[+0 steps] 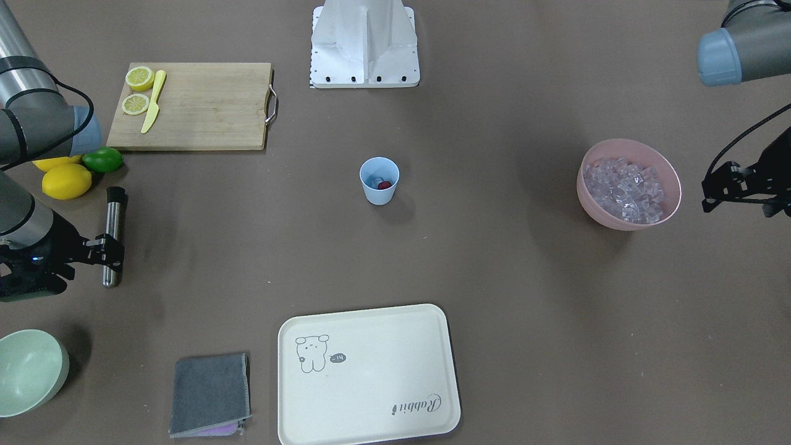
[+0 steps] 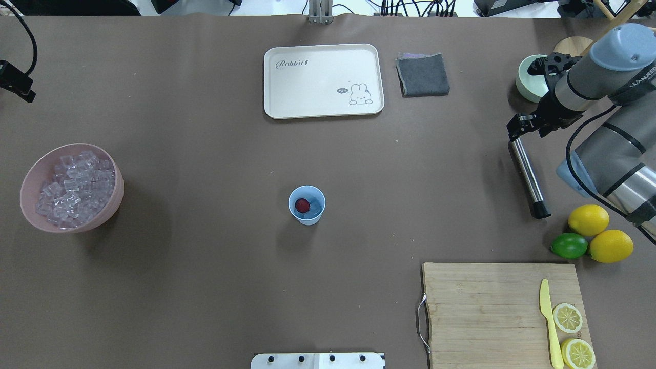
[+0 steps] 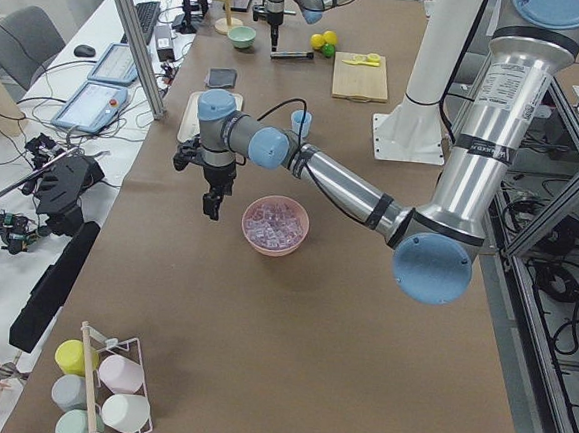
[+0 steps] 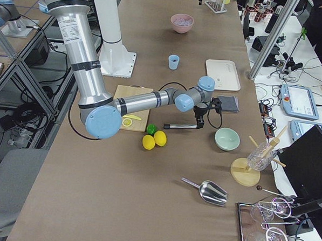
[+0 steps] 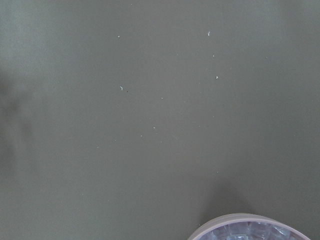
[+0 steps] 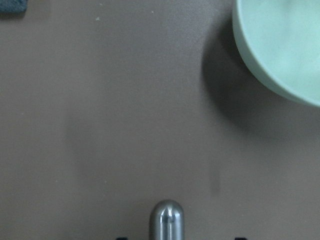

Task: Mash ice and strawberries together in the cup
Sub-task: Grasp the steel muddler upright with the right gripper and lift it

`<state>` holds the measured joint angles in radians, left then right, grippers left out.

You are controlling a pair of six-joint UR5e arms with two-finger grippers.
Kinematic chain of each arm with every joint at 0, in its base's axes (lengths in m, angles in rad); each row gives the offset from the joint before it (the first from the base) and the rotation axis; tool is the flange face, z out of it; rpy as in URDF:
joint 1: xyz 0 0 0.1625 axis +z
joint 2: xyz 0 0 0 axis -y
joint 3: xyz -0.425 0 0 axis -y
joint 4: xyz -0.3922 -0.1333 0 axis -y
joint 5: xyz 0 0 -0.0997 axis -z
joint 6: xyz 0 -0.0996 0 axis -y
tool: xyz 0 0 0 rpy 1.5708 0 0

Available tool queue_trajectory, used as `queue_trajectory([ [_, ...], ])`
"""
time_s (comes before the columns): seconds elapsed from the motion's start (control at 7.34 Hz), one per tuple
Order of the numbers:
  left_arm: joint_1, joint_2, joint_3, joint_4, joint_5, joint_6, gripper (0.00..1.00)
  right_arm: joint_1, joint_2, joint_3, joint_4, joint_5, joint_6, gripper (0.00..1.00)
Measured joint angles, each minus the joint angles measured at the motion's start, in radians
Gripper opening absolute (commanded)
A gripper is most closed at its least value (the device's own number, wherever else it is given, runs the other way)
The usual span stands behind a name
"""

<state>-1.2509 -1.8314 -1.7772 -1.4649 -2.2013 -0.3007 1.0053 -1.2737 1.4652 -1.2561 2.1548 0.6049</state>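
Left fingers (image 1: 720, 185) are cut off at the frame edge beside one pink bowl (image 2: 117, 192) of ice (image 2: 74, 187). Released or clenched, I cannot tell. Right fingers (image 1: 93, 250) are spread, straddling one steel rod (image 1: 112, 228) (not touching it). One cup (image 2: 307, 205) in the middle of the worktop (image 2: 205, 154) holds one strawberry (image 2: 302, 205); I can't make out any ice inside it. The tray (image 2: 323, 82) reads "Rabbit".

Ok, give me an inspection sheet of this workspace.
Surface: brown table, a few pale specks.
Job's things: light blue plastic cup holding red strawberry; clear ice cubes in pink bowl; steel muddler.
Clutter: yellow lemons, wooden cutting board, cream tray.
End effectors: right end effector open at muddler's end; left end effector beside pink bowl, state unclear.
Cables: black cable on right arm.
Surroundings: cluttered side bench.
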Motion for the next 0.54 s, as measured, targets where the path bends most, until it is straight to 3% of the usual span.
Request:
queue_trajectory([
  [0.54,-0.001,0.001,-0.002,0.0,0.0,-0.001,0.97,-0.022,-0.008,-0.009,0.001,0.009,0.001,0.63],
])
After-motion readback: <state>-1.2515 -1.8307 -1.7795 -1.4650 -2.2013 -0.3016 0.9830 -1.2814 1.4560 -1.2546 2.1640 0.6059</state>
